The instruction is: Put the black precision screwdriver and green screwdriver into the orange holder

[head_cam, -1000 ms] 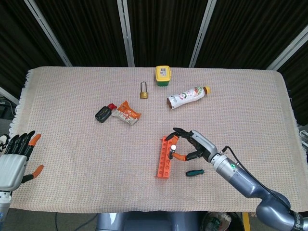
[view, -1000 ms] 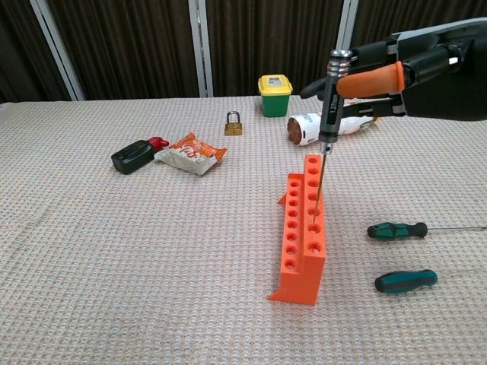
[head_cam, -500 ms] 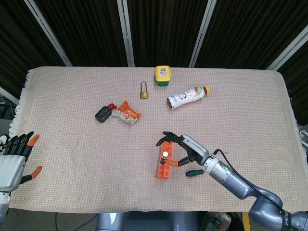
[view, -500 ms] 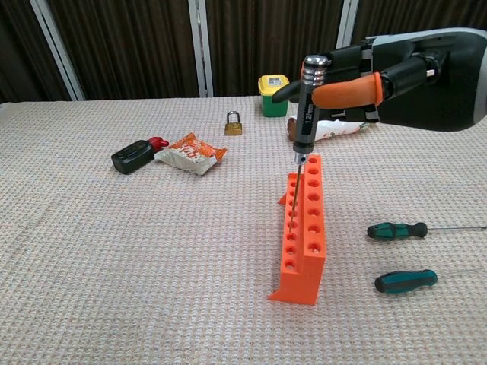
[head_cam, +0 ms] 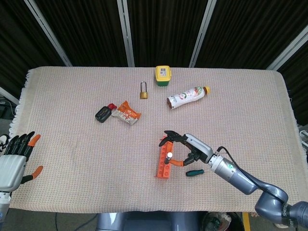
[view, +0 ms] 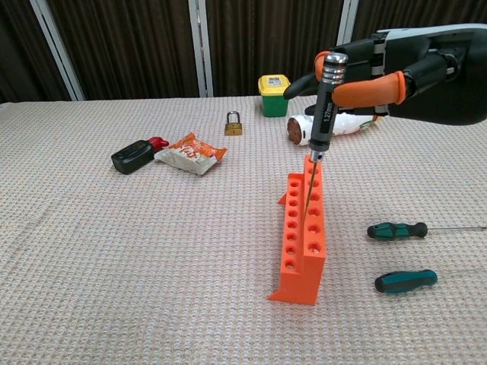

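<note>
Half a second back the black precision screwdriver point(view: 325, 106) hung further left, with its tip over the left column of holes; now the right hand point(view: 411, 76) has carried it a little to the right, and the thin shaft comes down in front of the upper end of the orange holder point(view: 304, 228). From these views I cannot tell whether the tip is inside a hole. The right hand pinches the screwdriver's handle near the top between an orange-tipped thumb and the fingers behind it, holding the tool nearly upright with a slight lean.

From the head view the same hand point(head_cam: 190, 149) sits over the holder point(head_cam: 162, 163), which lies near the front middle of the worktop point(head_cam: 72, 144).

Two green-handled screwdrivers lie on the cloth to the right of the holder, apart from it: a long-shafted green screwdriver point(view: 397, 230) further back and another nearer the front edge.

The left hand point(head_cam: 14, 161) rests off the worktop's left front corner, fingers spread and holding nothing.

Toward the back lie a black bottle with a red cap, a snack packet point(view: 190, 154), a brass padlock point(view: 233, 124), a yellow-lidded green tub point(view: 275, 95) and a tipped bottle point(head_cam: 187, 96).
</note>
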`<action>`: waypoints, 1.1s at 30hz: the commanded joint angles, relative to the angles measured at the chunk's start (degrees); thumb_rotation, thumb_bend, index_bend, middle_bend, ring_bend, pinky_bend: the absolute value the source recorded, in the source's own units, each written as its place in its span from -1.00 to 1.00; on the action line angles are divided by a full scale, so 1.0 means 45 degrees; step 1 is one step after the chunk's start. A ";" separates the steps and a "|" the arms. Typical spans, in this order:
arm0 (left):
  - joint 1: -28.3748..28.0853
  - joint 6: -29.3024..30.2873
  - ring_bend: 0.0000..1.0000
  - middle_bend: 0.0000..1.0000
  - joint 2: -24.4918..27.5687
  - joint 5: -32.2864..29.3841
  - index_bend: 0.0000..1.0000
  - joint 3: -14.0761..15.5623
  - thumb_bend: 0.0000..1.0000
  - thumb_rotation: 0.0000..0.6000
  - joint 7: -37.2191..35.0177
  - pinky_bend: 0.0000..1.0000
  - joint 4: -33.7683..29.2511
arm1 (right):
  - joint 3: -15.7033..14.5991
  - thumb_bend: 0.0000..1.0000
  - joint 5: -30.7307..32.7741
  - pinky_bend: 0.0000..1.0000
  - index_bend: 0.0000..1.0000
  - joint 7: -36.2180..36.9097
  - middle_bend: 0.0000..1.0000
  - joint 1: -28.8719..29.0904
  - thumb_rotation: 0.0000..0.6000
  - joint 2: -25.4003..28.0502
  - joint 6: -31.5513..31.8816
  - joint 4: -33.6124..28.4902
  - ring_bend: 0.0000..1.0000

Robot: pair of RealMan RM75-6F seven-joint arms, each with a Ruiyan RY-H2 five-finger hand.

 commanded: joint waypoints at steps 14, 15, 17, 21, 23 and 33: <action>-0.0007 -0.0090 -1.00 -1.00 0.0111 0.0047 -0.92 0.0068 -0.49 1.00 -0.0052 -1.00 -0.0122 | -0.1587 -0.23 0.0617 -1.00 0.33 0.0155 -0.41 0.1194 1.00 0.0036 0.1205 0.0741 -1.00; -0.0009 -0.0100 -1.00 -1.00 0.0118 0.0045 -0.92 0.0071 -0.49 1.00 -0.0051 -1.00 -0.0128 | -0.1649 -0.23 0.0660 -1.00 0.33 0.0174 -0.41 0.1243 1.00 0.0022 0.1243 0.0775 -1.00; -0.0010 -0.0112 -1.00 -1.00 0.0131 0.0038 -0.92 0.0075 -0.49 1.00 -0.0048 -1.00 -0.0144 | -0.1807 -0.22 0.0733 -1.00 0.33 0.0202 -0.41 0.1362 1.00 -0.0009 0.1348 0.0872 -1.00; -0.0007 -0.0110 -1.00 -1.00 0.0140 0.0028 -0.92 0.0072 -0.49 1.00 -0.0038 -1.00 -0.0159 | -0.2098 -0.22 0.0893 -1.00 0.34 0.0257 -0.41 0.1576 1.00 -0.0086 0.1523 0.1071 -1.00; -0.0005 -0.0113 -1.00 -1.00 0.0150 0.0029 -0.92 0.0077 -0.49 1.00 -0.0021 -1.00 -0.0170 | -0.2247 -0.22 0.0925 -1.00 0.34 0.0270 -0.41 0.1665 1.00 -0.0108 0.1631 0.1142 -1.00; -0.0009 -0.0144 -1.00 -1.00 0.0143 0.0099 -0.92 0.0123 -0.49 1.00 -0.0027 -1.00 -0.0188 | -0.2857 -0.22 0.0991 -1.00 0.34 -0.0771 -0.41 0.1838 1.00 -0.0541 0.2216 0.1594 -1.00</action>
